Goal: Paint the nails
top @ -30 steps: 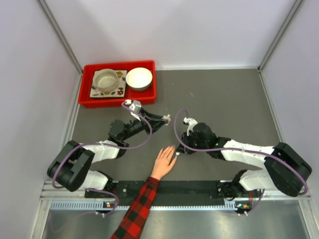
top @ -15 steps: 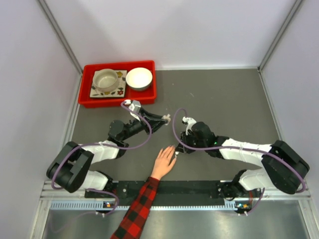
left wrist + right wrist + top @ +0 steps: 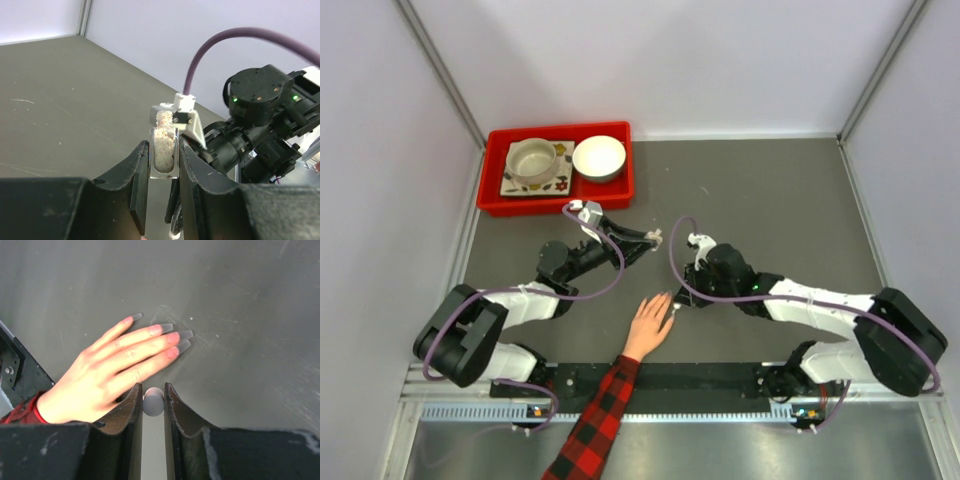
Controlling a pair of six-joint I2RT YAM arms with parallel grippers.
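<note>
A light-skinned hand (image 3: 648, 325) with a red-and-black plaid sleeve lies flat on the grey table, fingers pointing away. Its long nails (image 3: 172, 340) are pink at the base with greyish tips. My right gripper (image 3: 152, 386) is shut on a white round-ended polish cap (image 3: 153, 402). It hovers just beside the thumb side of the hand (image 3: 115, 375), and in the top view (image 3: 676, 305) it sits by the fingertips. My left gripper (image 3: 164, 147) is shut on a small clear polish bottle (image 3: 165, 155) with pale speckled contents and an open neck. It holds the bottle above the table (image 3: 655, 238), beyond the hand.
A red tray (image 3: 556, 130) at the back left holds a beige cup (image 3: 532, 160) on a flowered plate and a white bowl (image 3: 599, 157). The right arm's wrist (image 3: 260, 100) is close to the right of the bottle. Pale walls enclose the table.
Almost nothing: the right wrist wavers slightly beside the fingertips. The hand and the left arm with the bottle stay put.
</note>
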